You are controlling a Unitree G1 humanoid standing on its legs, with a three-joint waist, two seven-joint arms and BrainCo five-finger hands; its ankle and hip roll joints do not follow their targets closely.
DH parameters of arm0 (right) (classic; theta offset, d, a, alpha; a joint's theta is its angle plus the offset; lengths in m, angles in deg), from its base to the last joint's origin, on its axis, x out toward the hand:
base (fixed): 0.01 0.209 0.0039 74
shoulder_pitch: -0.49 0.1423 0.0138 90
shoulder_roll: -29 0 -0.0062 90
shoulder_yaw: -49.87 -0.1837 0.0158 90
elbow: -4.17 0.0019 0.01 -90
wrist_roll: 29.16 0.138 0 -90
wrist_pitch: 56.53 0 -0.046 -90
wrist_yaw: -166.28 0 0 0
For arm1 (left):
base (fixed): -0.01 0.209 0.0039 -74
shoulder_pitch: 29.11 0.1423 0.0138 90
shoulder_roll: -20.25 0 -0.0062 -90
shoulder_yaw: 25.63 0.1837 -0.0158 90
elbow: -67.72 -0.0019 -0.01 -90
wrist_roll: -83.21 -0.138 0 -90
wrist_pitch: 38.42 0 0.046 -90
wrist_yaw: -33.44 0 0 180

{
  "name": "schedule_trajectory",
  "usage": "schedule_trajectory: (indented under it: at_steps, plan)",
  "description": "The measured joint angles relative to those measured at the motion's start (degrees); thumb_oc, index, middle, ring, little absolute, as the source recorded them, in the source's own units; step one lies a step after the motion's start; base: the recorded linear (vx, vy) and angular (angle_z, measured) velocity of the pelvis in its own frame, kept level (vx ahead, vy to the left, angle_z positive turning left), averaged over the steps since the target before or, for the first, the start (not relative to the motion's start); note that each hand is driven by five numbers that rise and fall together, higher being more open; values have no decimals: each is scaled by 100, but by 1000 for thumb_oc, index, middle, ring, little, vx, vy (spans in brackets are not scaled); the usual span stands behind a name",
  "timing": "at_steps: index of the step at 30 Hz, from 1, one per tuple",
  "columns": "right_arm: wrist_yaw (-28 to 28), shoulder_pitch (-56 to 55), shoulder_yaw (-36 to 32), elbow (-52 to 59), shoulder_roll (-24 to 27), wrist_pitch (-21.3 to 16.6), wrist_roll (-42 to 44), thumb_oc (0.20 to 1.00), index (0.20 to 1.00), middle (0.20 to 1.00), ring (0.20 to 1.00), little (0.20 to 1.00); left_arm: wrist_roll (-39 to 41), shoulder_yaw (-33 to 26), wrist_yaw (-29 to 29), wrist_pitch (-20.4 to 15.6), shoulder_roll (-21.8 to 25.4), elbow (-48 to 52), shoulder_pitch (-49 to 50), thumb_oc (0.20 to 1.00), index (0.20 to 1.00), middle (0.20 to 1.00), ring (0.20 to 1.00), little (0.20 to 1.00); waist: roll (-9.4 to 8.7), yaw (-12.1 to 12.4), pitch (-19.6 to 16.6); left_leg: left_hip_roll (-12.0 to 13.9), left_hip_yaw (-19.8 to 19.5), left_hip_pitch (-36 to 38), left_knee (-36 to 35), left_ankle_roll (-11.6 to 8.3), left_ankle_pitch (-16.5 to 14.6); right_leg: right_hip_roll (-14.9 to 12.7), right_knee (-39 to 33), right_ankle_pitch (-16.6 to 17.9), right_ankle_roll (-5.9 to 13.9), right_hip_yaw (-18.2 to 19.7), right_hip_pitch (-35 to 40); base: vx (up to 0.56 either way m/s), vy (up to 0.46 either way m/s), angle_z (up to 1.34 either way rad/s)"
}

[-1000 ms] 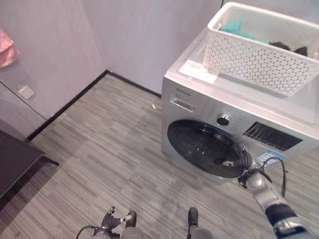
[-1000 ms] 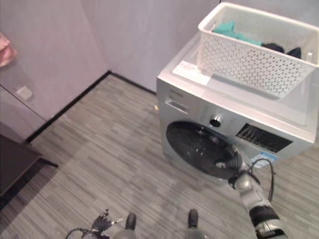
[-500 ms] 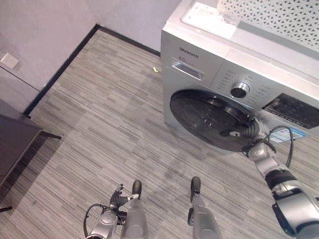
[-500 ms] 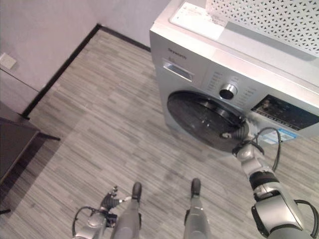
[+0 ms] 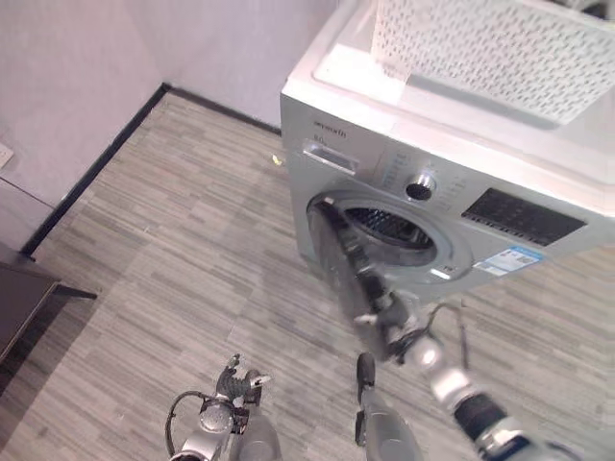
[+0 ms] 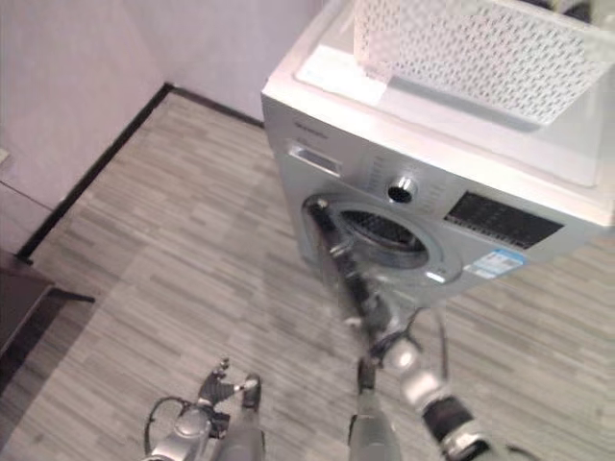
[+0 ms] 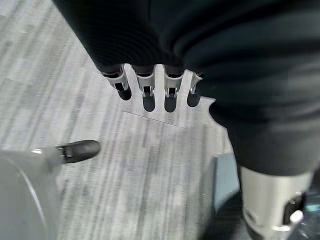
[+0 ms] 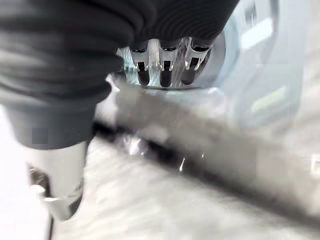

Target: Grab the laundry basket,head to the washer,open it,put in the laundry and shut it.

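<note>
Floor [image 5: 173, 250] open; washer door [image 5: 348, 264] (ajar).

Washer [image 5: 384, 182] door [image 5: 348, 264] partly open toward room, drum mouth [image 5: 389, 226] still partly behind it. Door edge sticks out across floor [image 5: 163, 240] in front, right hand [image 5: 389, 322] at its outer end. Basket [image 5: 480, 48] on washer top, above opening. Wide bare floor to left; dark table [image 5: 19, 298] near wall, well apart.
</note>
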Motion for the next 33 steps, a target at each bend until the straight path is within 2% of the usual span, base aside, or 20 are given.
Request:
schedule_trajectory:
  at_steps: [4,5,6,7,8,9,10,11,12,13,14,17,18,19,21,22,23,27,30,33]
  plan:
    - [719,-97,682,-375,-271,-31,410,1000,1000,1000,1000,1000,-651,238,-49,136,312,423,287,1000,1000,1000,1000,1000,22,296,-368,4,-28,78,-24,12,-3,-10,-16,-12,10,-29,108,47,-39,9]
    - [762,-337,655,-533,-292,-168,403,1000,1000,1000,1000,1000,-1494,141,-137,379,1313,3063,1082,1000,1000,1000,1000,1000,81,522,-373,74,-223,46,-8,37,15,-3,-17,-31,-18,-235,228,-3,-110,59]
    - [738,-503,604,-648,-288,-146,404,1000,1000,1000,1000,1000,-1786,149,-366,92,1952,4025,1267,1000,1000,1000,1000,1000,74,602,-380,82,-376,-2,0,44,21,24,-17,-99,-17,-336,263,70,-86,75]
    - [729,-567,623,-769,-206,-87,403,1000,1000,1000,1000,1000,-1953,-51,-571,-144,2090,4024,1106,1000,1000,1000,1000,1000,138,717,-440,75,-402,-34,1,51,25,14,-16,-131,-4,-397,284,37,-107,52]
    - [729,-652,537,-886,-122,-143,400,1000,1000,1000,1000,1000,-2347,-455,-746,69,2292,4365,1134,1000,1000,1000,1000,1000,256,859,-490,70,-395,-58,5,46,29,-34,-16,-133,6,-473,317,64,-85,26]
    - [679,-735,240,-1042,-214,-302,400,1000,1000,1000,1000,1000,-2852,-865,-889,109,2700,5190,1496,1000,1000,1000,1000,1000,233,813,-461,75,-434,-78,-20,26,15,-24,-16,-131,19,-502,358,40,-61,35]
    - [512,-1037,-131,-1022,-153,-385,401,1000,1000,1000,1000,1000,-3518,-2063,-1394,-204,3185,6420,2086,1000,1000,1000,1000,1000,223,813,-460,49,-564,-79,-16,54,35,-20,33,-175,53,-643,453,90,-94,39]
    - [492,-1225,-221,-1025,-18,-384,401,1000,1000,1000,1000,1000,-3657,-2556,-1600,-267,3235,6814,2176,1000,1000,1000,1000,1000,244,880,-478,34,-574,-66,-16,61,40,-44,31,-191,73,-679,500,83,-72,56]
    - [498,-1501,-353,-1199,264,-364,395,1000,1000,1000,1000,1000,-3396,-3068,-1708,-388,3009,7402,1995,1000,1000,1000,1000,1000,311,966,-557,-55,-702,-72,-18,61,41,-129,-17,-245,123,-796,611,87,-66,54]
    - [484,-1567,-617,-1425,278,-353,396,1000,1000,1000,1000,1000,-3256,-3064,-1593,-469,2891,7793,1945,1000,1000,1000,1000,1000,333,936,-572,-103,-816,-78,-19,68,46,-176,-17,-296,142,-911,692,71,-6,53]
    - [461,-1545,-759,-1599,297,-266,390,1000,1000,1000,1000,1000,-2873,-2867,-1336,-743,2957,8074,1898,1000,1000,1000,1000,1000,336,940,-584,-117,-828,-49,0,81,57,-191,-18,-313,138,-930,708,83,14,32]
    - [443,-1318,-965,-1938,296,-194,331,1000,1000,1000,1000,1000,-1591,-2144,-351,-1095,3584,8280,1564,1000,1000,1000,1000,1000,340,877,-589,-114,-810,-36,6,71,63,-187,-16,-289,167,-918,708,86,20,0]
    - [447,-1265,-967,-1942,319,-130,254,1000,1000,1000,1000,1000,-810,-1816,57,-1128,3718,8258,1373,1000,1000,1000,1000,1000,353,815,-598,-118,-786,-9,6,67,64,-193,-17,-284,173,-905,720,67,15,-21]
    - [491,-1111,-939,-1960,299,-79,112,1000,1000,1000,1000,1000,680,-1051,842,-1086,3791,8024,1048,1000,1000,1000,1000,1000,392,703,-637,-120,-676,97,5,39,70,-197,-16,-278,173,-813,761,42,10,-30]
    - [503,-963,-899,-1960,269,-78,45,1000,1000,1000,1000,1000,1885,-225,1480,-1012,3461,7352,709,1000,1000,1000,1000,1000,426,440,-667,-102,-546,166,6,11,50,-182,-15,-276,172,-702,735,53,16,-39]
    - [519,-882,-739,-2044,258,-65,-28,1000,1000,1000,1000,1000,2664,664,1784,-797,2876,6242,234,1000,1000,1000,1000,1000,469,358,-696,-92,-420,251,3,6,20,-172,-13,-273,171,-573,719,51,49,-41]
    - [536,-810,-648,-2051,225,-60,-49,1000,1000,1000,1000,1000,2866,1074,1939,-627,2627,5673,91,1000,1000,1000,1000,1000,472,288,-719,-83,-366,243,2,10,12,-168,-14,-256,153,-529,681,39,65,-48]
    - [638,-800,-569,-1873,251,-54,-113,1000,1000,1000,1000,1000,3212,2413,2509,-90,2293,3966,-705,1000,1000,1000,1000,1000,261,-150,-773,-74,-32,228,-3,18,-21,-150,23,-158,125,-208,405,36,60,-41]
    - [803,-1143,-493,-1580,511,-47,-290,1000,1000,1000,1000,1000,3597,2668,3088,291,2119,3400,-1174,1000,1000,1000,1000,1000,108,-555,-832,-73,98,229,-33,13,-41,-145,-17,-145,128,-108,332,11,35,-21]
    - [898,-1308,-451,-1596,716,-37,-499,1000,1000,1000,1000,1000,3442,3066,3239,279,2097,2382,-1979,1000,1000,1000,1000,1000,134,-635,-902,-83,100,85,-34,35,-51,-153,-17,-146,117,-96,183,-27,45,0]
